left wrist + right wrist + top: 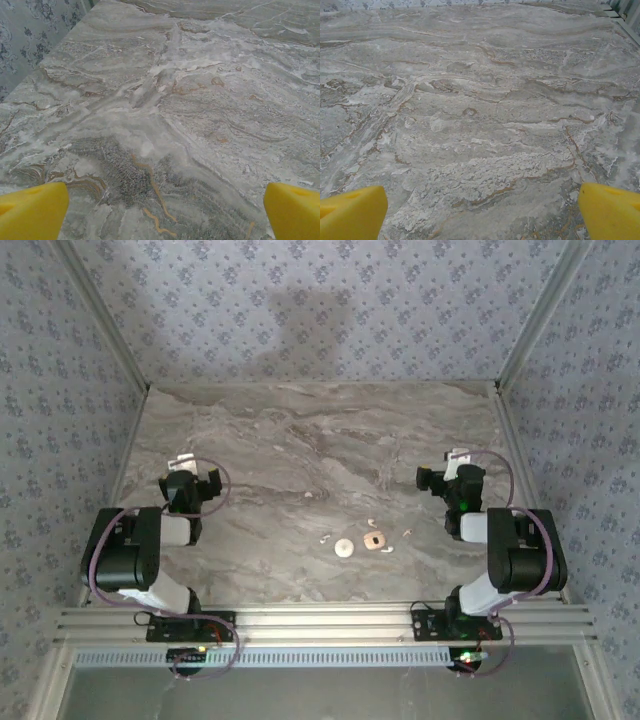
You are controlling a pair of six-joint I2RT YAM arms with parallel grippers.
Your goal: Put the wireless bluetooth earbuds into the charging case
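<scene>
The yellow fingertips [31, 212] of the left end effector [162, 220] are seen nearest its wrist camera, at the two lower corners of that view. They are spread wide apart, with only the grey marble-patterned desk [165, 115] between them, and nothing is held. The yellow fingertips [351, 212] of the right end effector [480, 217] are likewise set fully apart over bare desk surface, and nothing is gripped. From above, the left end effector is found near the left edge of the desk and the right end effector near the right edge, both well apart from the task's things. The small rounded-square peach-tan charging case [375, 540], marked by a darker spot at its centre, is laid flat close to the near edge, slightly right of the middle. A pale round disc [344, 547] is placed just beside it on the left. Tiny white curved plastic earbuds [371, 523] are scattered near the case: one just behind it, one [388, 550] close to its right near corner, one [407, 533] further right, and one [325, 537] left of the disc. All are outside the case.
</scene>
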